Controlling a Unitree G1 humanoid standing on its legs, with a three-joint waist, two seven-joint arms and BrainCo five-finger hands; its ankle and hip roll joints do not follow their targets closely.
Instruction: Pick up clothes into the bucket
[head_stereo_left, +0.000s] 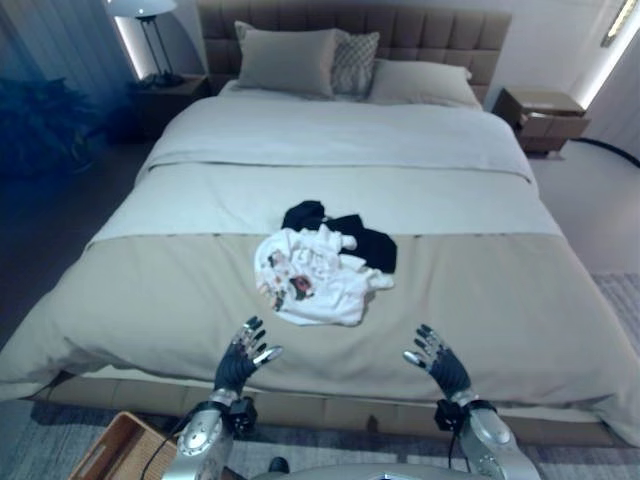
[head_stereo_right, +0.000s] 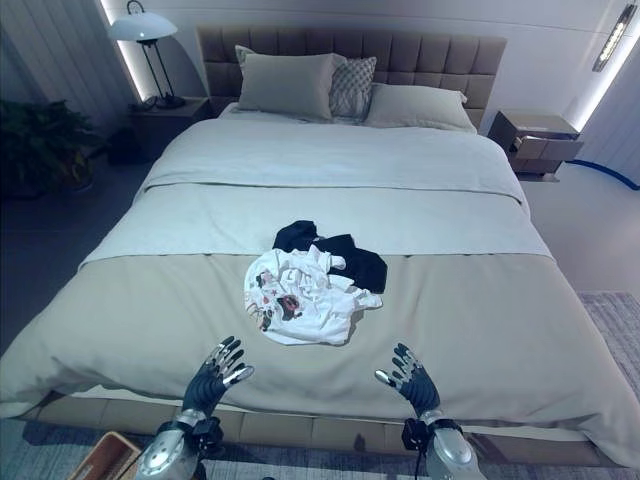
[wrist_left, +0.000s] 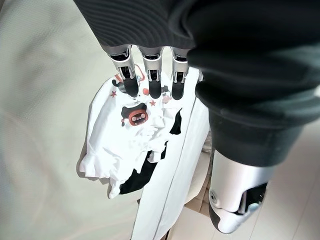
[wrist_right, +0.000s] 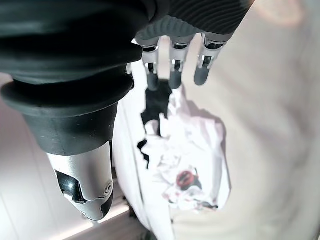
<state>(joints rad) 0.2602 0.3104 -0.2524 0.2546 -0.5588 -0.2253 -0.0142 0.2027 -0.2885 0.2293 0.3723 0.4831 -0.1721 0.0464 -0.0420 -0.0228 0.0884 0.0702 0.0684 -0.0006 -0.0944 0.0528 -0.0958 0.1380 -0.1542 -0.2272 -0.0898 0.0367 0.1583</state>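
Nothing collected: I hold both the left robot hand (head_stereo_left: 243, 358) and right robot hand (head_stereo_left: 437, 361) spread wide, empty, short of the clothes (head_stereo_left: 318, 265) lying on the bed (head_stereo_left: 150, 290).

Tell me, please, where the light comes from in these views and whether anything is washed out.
Left eye view: lit strips glow behind the lamp and at the upper right, with the floor left of the bed dark. Both wrist views: the white garment and bedding look overexposed.
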